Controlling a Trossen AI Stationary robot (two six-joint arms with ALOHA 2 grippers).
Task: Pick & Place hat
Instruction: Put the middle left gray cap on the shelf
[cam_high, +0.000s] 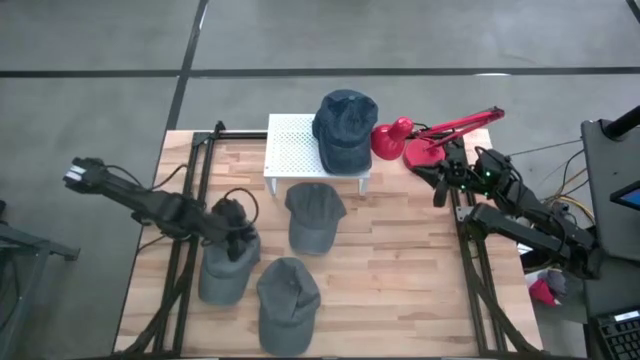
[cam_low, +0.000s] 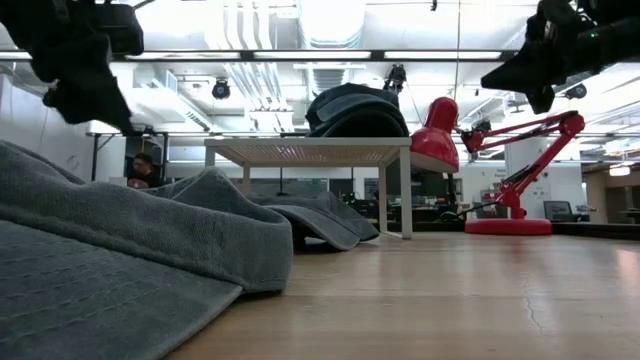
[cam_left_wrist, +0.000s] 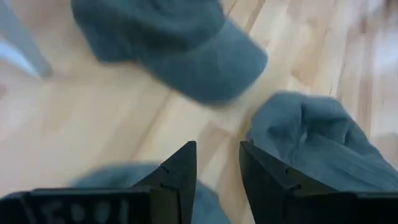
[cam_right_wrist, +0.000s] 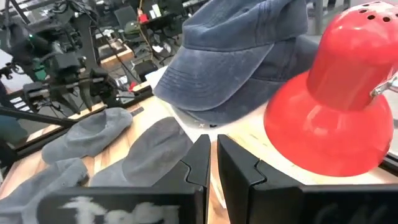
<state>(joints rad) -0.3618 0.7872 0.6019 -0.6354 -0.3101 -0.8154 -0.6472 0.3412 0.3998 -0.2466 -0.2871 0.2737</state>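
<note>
We see a light wooden desk (cam_high: 400, 280) of butcher-block planks, standing on a grey floor crossed by dark lines. Our landmark is the white perforated stand (cam_high: 290, 150) at the desk's far edge. On top of the stand, toward its right side, sit 2 stacked blue denim hats (cam_high: 345, 128), their brims hanging over the front edge. Just to the right of the stand is a red desk lamp (cam_high: 430, 140), its shade close beside the blue hats.

In front of the stand lie 3 grey hats. 1 grey hat (cam_high: 313, 215) rests just in front of it, nearly under its front edge. A second grey hat (cam_high: 288, 305) lies farther forward, near the desk's front edge. A third grey hat (cam_high: 227, 268) lies to the front-left of the stand, just beside the second.

The left tool (cam_high: 238, 235) hangs over the third hat, to the front-left of the stand, with its fingers (cam_left_wrist: 180, 171) slightly apart and holding nothing. The right tool (cam_high: 440, 185) waits to the right of the stand, in front of the lamp, with its fingers (cam_right_wrist: 200, 158) nearly together and empty.

Beyond the stand, the low view shows an open lab with ceiling lights, ducts and monitors, and a person (cam_low: 143, 170) seated far back.
</note>
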